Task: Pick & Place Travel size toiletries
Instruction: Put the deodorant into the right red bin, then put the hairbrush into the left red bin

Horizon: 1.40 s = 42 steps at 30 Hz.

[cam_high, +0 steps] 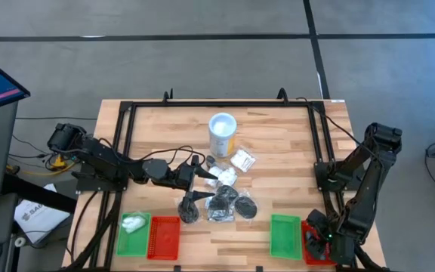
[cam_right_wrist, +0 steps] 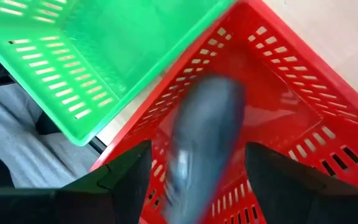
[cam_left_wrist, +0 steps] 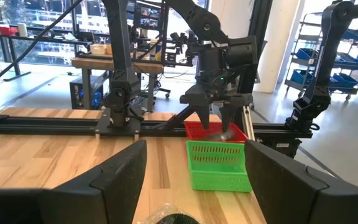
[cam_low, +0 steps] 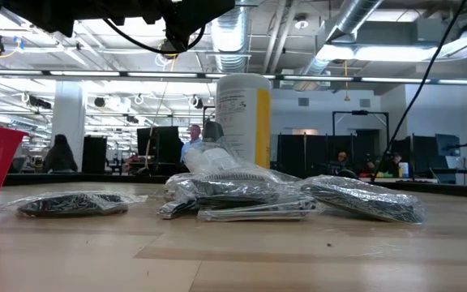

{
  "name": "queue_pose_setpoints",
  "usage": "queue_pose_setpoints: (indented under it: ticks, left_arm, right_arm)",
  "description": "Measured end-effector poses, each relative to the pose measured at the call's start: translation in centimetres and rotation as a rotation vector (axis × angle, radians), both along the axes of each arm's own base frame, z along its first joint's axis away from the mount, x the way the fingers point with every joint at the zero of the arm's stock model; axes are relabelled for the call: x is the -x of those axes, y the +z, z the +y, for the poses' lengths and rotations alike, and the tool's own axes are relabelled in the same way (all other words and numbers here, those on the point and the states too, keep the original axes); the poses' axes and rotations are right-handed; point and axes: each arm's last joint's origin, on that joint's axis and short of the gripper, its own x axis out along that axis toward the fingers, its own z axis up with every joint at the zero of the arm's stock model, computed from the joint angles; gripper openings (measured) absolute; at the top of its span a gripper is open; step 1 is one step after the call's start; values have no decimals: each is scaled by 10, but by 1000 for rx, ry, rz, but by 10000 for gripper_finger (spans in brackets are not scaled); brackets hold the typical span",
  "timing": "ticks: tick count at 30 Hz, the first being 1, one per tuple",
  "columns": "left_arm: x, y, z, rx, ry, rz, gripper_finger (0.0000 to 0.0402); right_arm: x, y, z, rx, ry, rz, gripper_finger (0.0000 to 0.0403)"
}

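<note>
The toiletries [cam_high: 225, 195] lie as a loose heap of clear-wrapped packets, white and black, at mid-table; the low view shows several of them lying flat [cam_low: 242, 195]. My left gripper [cam_high: 202, 183] hovers open at the heap's left side, and one packet's top [cam_left_wrist: 166, 218] shows between its fingers. My right gripper [cam_right_wrist: 197, 180] is open over the right red tray [cam_high: 316, 248]. A blurred dark grey oblong piece [cam_right_wrist: 204, 143] shows between its fingers, above the tray floor. A white packet [cam_high: 133, 223] lies in the left green tray [cam_high: 134, 240]. My right gripper stands from above, pointing down, with a finger on either side of the grey oblong piece [cam_right_wrist: 194, 168]. The piece is blurred, and I cannot tell whether either finger touches it.
A tall white tub with a yellow label [cam_high: 223, 134] stands just beyond the heap. The left red tray [cam_high: 165, 236] sits beside the left green one, and the right green tray [cam_high: 284, 234] sits beside the right red one. A black frame borders the table.
</note>
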Motion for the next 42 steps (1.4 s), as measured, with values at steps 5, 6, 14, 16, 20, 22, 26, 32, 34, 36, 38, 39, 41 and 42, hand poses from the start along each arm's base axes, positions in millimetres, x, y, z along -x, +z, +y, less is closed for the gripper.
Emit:
queue_pose_setpoints:
  ticks: [5, 6, 14, 16, 20, 22, 26, 32, 34, 36, 38, 39, 41, 42]
  left_arm:
    - [0, 0, 0, 0, 0, 0, 260]
    - [0, 0, 0, 0, 0, 0, 260]
    - [0, 0, 0, 0, 0, 0, 260]
    - [0, 0, 0, 0, 0, 0, 260]
    - [0, 0, 0, 0, 0, 0, 260]
    - [0, 0, 0, 0, 0, 0, 260]
    - [0, 0, 0, 0, 0, 0, 260]
    - [0, 0, 0, 0, 0, 0, 260]
    - [0, 0, 0, 0, 0, 0, 260]
    - [0, 0, 0, 0, 0, 0, 260]
    - [0, 0, 0, 0, -1, 0, 260]
    - [0, 0, 0, 0, 0, 0, 260]
    - [0, 0, 0, 0, -1, 0, 260]
    - [0, 0, 0, 0, 0, 0, 260]
  right_arm:
    - [0, 0, 0, 3, 0, 1, 227]
    - [0, 0, 0, 3, 2, 1, 224]
    - [0, 0, 0, 5, 9, -1, 204]
    - [0, 0, 0, 7, 18, -5, 202]
    - [-3, 0, 0, 11, 55, -30, 199]
    - [-6, 1, -1, 22, 59, -48, 198]
    - [-14, 1, -3, 30, 86, -93, 198]
    - [-28, 2, -7, 38, 128, -131, 198]
    - [-35, 3, -9, 45, 145, -153, 198]
    - [-42, 3, -11, 54, 169, -187, 198]
    - [-51, 4, -14, 61, 191, -220, 198]
    - [-55, 5, -16, 69, 203, -237, 198]
    - [-64, 5, -20, 84, 222, -263, 198]
    - [-69, 6, -22, 90, 233, -274, 198]
